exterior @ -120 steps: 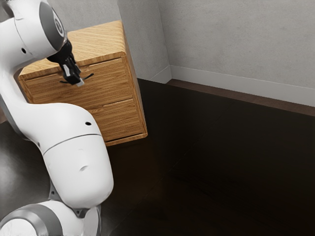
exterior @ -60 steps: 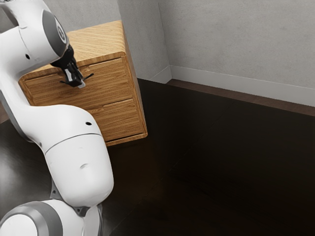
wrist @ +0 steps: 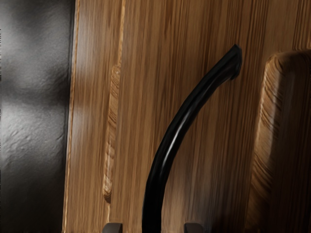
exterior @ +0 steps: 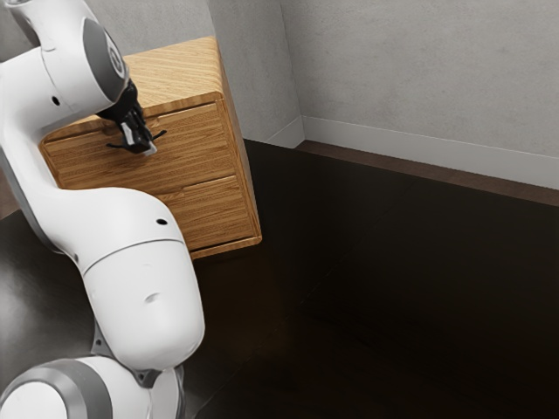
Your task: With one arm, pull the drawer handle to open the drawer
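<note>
A wooden cabinet [exterior: 179, 70] stands against the wall at the exterior view's upper left. Its top drawer [exterior: 192, 144] carries a curved black handle [exterior: 159, 134], and the drawer front looks level with the cabinet face. My gripper [exterior: 141, 143] is at the middle of that handle, pressed close to the drawer front. In the wrist view the handle [wrist: 181, 127] arcs across the wood grain and runs down between my two fingertips [wrist: 112, 227]. A gap shows on each side of the bar, so the gripper [wrist: 153, 227] is open around it.
A lower drawer [exterior: 210, 209] with a wooden lip sits under the top one. My own white arm [exterior: 131, 262] fills the exterior view's left foreground. Dark floor [exterior: 393, 279] spreads to the exterior view's right, up to a grey wall [exterior: 419, 70] with a baseboard.
My hand has moved in toward the drawer front and slightly to the exterior view's right, bringing the fingers around the handle. The drawer has not visibly moved.
</note>
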Available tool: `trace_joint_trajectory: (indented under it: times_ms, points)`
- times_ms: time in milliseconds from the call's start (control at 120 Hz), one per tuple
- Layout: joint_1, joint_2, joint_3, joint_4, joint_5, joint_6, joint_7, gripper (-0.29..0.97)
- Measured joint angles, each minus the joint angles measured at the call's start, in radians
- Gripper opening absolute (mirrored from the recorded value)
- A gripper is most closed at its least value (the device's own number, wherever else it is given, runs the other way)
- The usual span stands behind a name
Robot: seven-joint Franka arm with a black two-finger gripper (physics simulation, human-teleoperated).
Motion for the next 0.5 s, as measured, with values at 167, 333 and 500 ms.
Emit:
trace_joint_trajectory:
  times_ms: [167, 333, 500]
  points:
    - [-0.002, -0.010, -0.004, 0.001, -0.001, -0.002, 0.004, 0.09]
    - [-0.005, -0.013, 0.001, 0.001, -0.002, -0.002, 0.007, 0.08]
    - [-0.029, -0.014, 0.019, -0.021, 0.009, -0.003, 0.009, 0.07]
